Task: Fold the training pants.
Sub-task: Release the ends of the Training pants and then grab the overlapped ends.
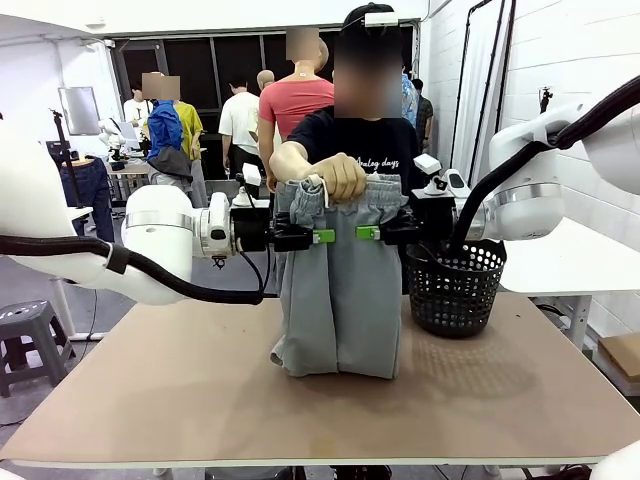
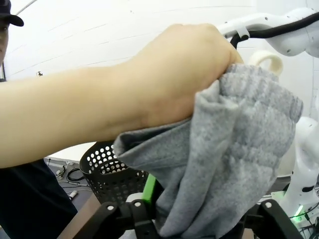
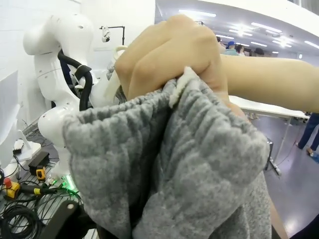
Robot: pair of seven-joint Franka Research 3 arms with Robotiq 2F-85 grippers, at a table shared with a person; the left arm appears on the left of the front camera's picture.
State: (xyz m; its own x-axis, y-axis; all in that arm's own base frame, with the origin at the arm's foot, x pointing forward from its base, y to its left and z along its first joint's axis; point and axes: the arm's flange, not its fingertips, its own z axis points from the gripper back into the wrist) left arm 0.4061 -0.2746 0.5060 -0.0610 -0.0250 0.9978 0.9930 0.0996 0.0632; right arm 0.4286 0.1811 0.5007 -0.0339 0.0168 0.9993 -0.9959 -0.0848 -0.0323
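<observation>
light: bright, even overhead | shadows: soft on table (image 1: 200,400) | wrist views: wide-angle warp, near blur

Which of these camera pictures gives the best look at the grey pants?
The front view: the training pants hang full length from the person's hand down to the table. The wrist views catch the bunched waistband up close, under that hand.

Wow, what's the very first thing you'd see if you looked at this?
A person's hand holds up light grey soft sweatpants by the gathered waistband over the middle of the brown table. The robot's black left fingers and right fingers, with green pads, point at them from either side. A black mesh plastic basket stands to the right.
</observation>
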